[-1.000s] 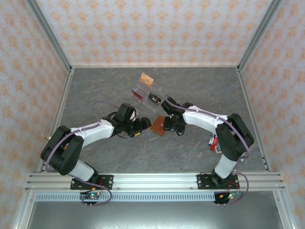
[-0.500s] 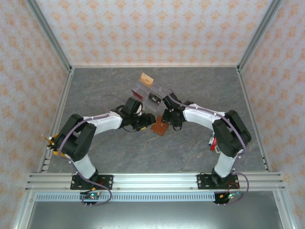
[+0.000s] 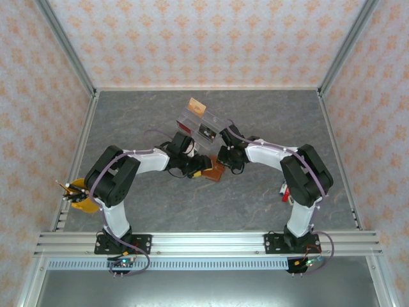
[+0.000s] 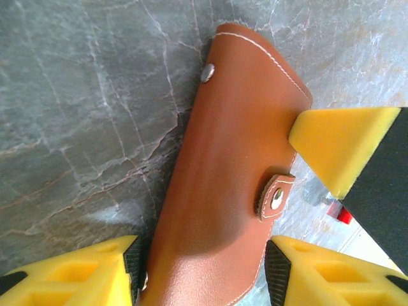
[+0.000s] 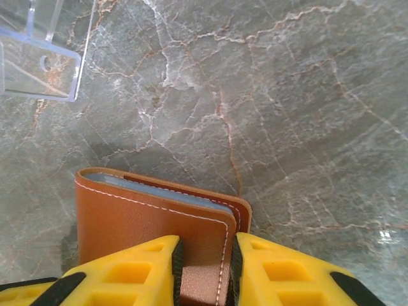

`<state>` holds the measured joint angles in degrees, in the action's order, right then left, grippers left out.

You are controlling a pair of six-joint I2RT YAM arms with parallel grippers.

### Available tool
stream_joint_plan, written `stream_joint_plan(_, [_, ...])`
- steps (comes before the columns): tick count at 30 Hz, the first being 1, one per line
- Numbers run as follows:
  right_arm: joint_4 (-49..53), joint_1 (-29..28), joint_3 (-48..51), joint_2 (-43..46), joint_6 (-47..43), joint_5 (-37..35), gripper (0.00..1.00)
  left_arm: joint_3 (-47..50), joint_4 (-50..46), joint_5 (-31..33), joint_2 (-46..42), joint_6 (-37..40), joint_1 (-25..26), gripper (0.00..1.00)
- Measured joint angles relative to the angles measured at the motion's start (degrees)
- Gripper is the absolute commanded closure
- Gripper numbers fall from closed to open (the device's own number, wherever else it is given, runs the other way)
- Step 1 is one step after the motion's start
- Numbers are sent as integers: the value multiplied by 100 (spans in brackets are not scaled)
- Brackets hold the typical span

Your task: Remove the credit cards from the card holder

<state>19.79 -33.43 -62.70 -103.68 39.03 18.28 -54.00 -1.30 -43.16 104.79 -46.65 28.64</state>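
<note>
The brown card holder (image 3: 216, 170) lies closed on the grey table between both grippers. My left gripper (image 3: 202, 167) straddles its width (image 4: 229, 166), with both pads at its long edges. My right gripper (image 3: 223, 162) is shut on a corner of its top cover (image 5: 153, 223). A blue-grey inner panel (image 5: 167, 190) shows under that cover. The right gripper's yellow finger (image 4: 341, 145) touches the holder's edge in the left wrist view. A tan-orange card (image 3: 197, 106), a red card (image 3: 185, 128) and a black card (image 3: 206, 132) rest on a clear plastic stand (image 3: 195, 119).
The clear stand's corner (image 5: 39, 64) sits just beyond the holder. A red and white object (image 3: 287, 190) lies by the right arm. An orange object (image 3: 81, 196) sits at the table's left edge. Patterned walls enclose the table.
My left gripper has swung right onto the card holder and its jaws have narrowed. My right gripper's jaws have closed in on the cover. The holder has shifted slightly.
</note>
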Motion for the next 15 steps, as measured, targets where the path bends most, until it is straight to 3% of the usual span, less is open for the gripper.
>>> stream_joint_plan(10, [-584, 114, 227, 2, 17, 345, 72, 96, 664, -345, 177, -546, -57, 56])
stream_joint_plan(15, [-590, 179, 240, 48, -4, 374, 72, 188, 942, -448, 177, -758, -79, 75])
